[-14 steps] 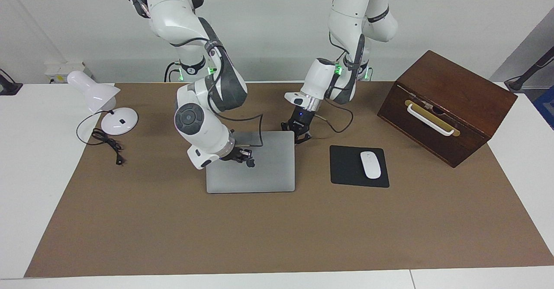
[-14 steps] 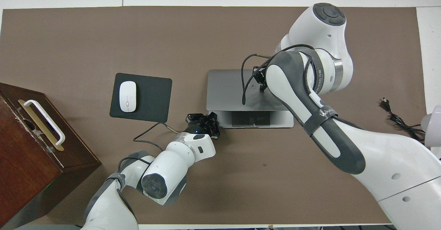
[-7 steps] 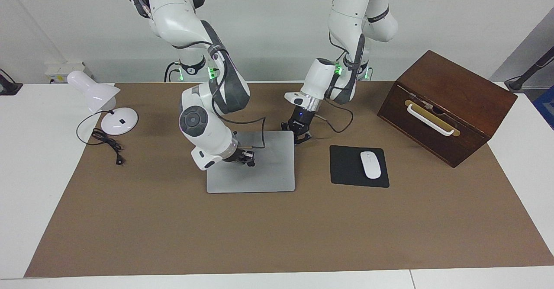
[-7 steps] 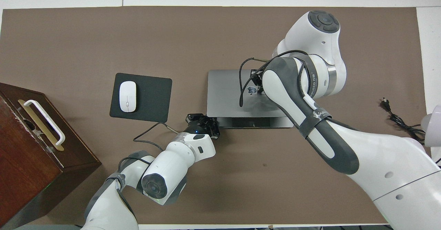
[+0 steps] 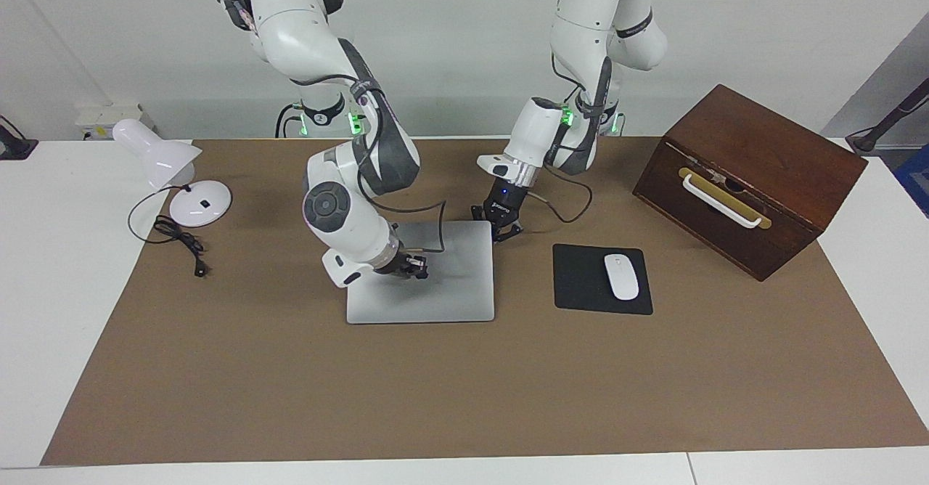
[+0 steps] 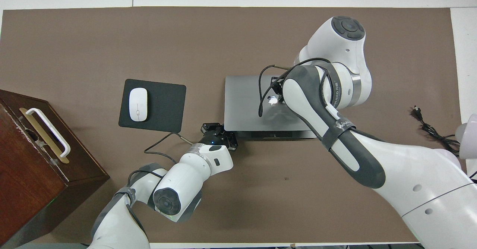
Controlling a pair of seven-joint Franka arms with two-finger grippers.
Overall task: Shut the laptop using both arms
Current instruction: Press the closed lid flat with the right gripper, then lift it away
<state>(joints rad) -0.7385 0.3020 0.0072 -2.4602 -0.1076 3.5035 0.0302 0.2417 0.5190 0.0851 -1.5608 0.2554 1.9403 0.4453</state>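
The silver-grey laptop [image 5: 453, 289] lies in the middle of the brown mat, its lid [image 6: 242, 100] down almost flat. A thin dark strip of its base still shows along the edge nearest the robots in the overhead view. My right gripper [image 5: 415, 269] is shut and rests on top of the lid near its middle, also seen under the forearm as the right gripper [image 6: 275, 93]. My left gripper [image 5: 503, 229] is shut and sits at the laptop's corner nearest the robots, toward the left arm's end, touching the base edge; overhead it is the left gripper [image 6: 223, 134].
A black mouse pad [image 5: 580, 282] with a white mouse [image 5: 621, 276] lies beside the laptop toward the left arm's end. A brown wooden box [image 5: 755, 173] with a white handle stands past it. A white desk lamp [image 5: 163, 158] and its black cord [image 5: 181, 242] sit at the right arm's end.
The lid has dropped lower under my right gripper, and the strip of base seen from overhead has shrunk to a sliver. My right arm moved down. My left gripper stayed put.
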